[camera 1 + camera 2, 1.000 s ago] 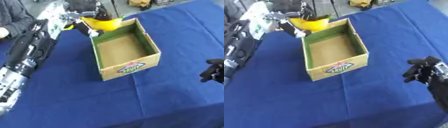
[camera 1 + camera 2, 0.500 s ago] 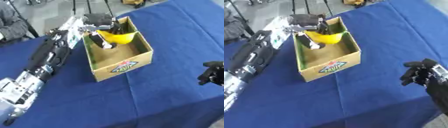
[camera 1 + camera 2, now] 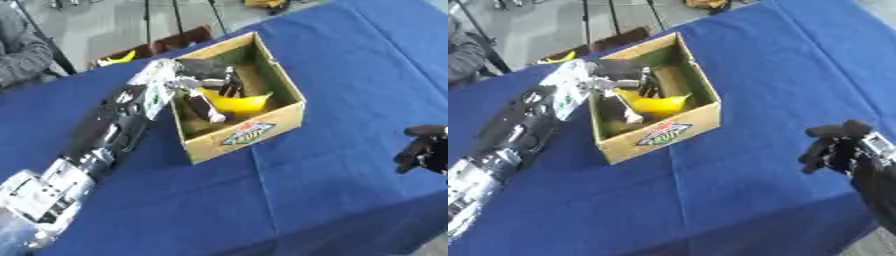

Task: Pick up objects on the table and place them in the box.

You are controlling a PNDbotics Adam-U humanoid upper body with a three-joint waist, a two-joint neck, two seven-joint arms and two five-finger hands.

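Counter: blue cloth covers the counter (image 3: 289,200), with fold lines running across it; grey floor shows beyond its far edge.
Box: 1 open cardboard box (image 3: 248,135) stands on the cloth, upright, its near wall bearing a green and red printed label. Its inner walls are green and its floor is brown.
Box contents: 1 yellow object (image 3: 234,102), a curved banana, sits inside the box near the middle, below the rim. What else lies on the box floor cannot be told.
Left hand: the left hand (image 3: 206,82) reaches over the box's left wall into the box, its fingers (image 3: 204,105) curled down around the yellow object's left and far edges.
Left arm: black and silver, it runs from the lower left corner up to the box.
Right hand: the right hand (image 3: 833,149) shows at the right edge over bare cloth, well apart from the box, its black fingers curled inward and holding nothing.
Beyond the counter: 1 small yellow thing (image 3: 118,58) lies past the far edge, near the left.
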